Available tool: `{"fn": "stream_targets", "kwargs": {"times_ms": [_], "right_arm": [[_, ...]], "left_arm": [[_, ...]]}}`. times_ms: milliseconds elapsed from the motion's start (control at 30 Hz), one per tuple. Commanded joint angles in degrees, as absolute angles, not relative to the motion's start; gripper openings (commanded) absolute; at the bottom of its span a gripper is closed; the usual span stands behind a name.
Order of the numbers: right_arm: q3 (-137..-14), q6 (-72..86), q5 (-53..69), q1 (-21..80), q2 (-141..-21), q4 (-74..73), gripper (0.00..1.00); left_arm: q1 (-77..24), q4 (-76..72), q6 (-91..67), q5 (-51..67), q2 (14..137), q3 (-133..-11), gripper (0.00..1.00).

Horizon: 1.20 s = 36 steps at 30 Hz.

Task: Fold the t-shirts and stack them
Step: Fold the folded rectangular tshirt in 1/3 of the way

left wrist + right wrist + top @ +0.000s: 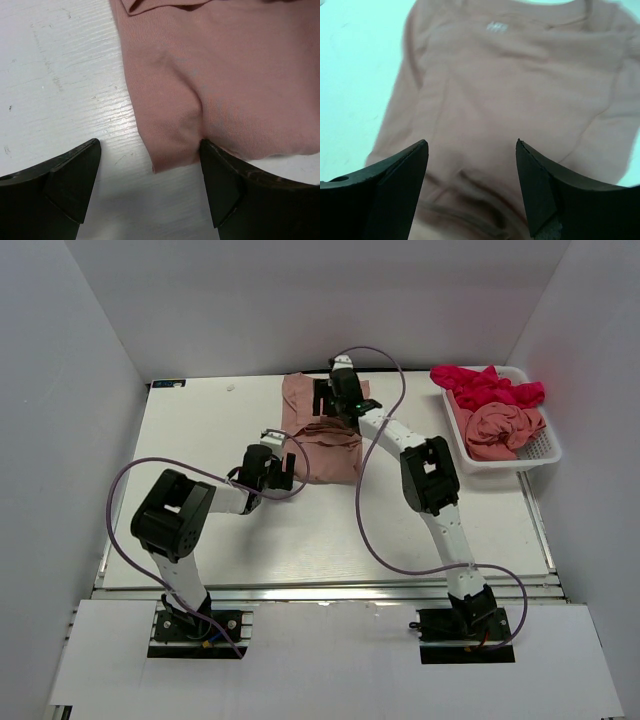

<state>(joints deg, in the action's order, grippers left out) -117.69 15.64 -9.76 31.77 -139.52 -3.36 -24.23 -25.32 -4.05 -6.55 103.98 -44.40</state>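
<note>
Left end effector point(149, 152), jaws spread, straddles the near-left corner point(167, 155) of the salmon t-shirt point(225, 75). One finger touches the hem, and the cloth runs on ahead. Right end effector point(472, 145), also spread and holding nothing, hovers over the same shirt's far end, near the chest print point(496, 27). Shirt's long axis runs near-to-far, mid-tabletop point(250, 540), rumpled midway. Left arm is nearer the hem. White basket point(548, 455), holding a magenta shirt point(480, 388) and a pink shirt point(505, 428), sits well apart at far right, out of the way.

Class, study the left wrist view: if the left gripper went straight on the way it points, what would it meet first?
Probably the salmon-pink t-shirt: its near corner lies on the table right ahead of the open left gripper, though depth is unclear.
</note>
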Motion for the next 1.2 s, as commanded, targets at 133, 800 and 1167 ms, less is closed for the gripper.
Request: {"fn": "stream_targets", "kwargs": {"times_ms": [133, 800, 1167], "right_arm": [[-112.31, 13.71, -10.2, 29.09, -130.28, -1.16, 0.74], [-85.86, 19.42, -7.83, 39.9, -116.44, -0.97, 0.76], [-92.73, 21.01, -5.27, 39.73, -127.96, 1.31, 0.76]], "left_arm": [[-24.7, -17.23, -2.73, -4.57, 102.92, -42.71, 0.89], [-24.79, -17.93, -2.29, -4.04, 102.04, -43.15, 0.89], [-24.79, -17.93, -2.9, -2.73, 103.01, -43.24, 0.89]]}}
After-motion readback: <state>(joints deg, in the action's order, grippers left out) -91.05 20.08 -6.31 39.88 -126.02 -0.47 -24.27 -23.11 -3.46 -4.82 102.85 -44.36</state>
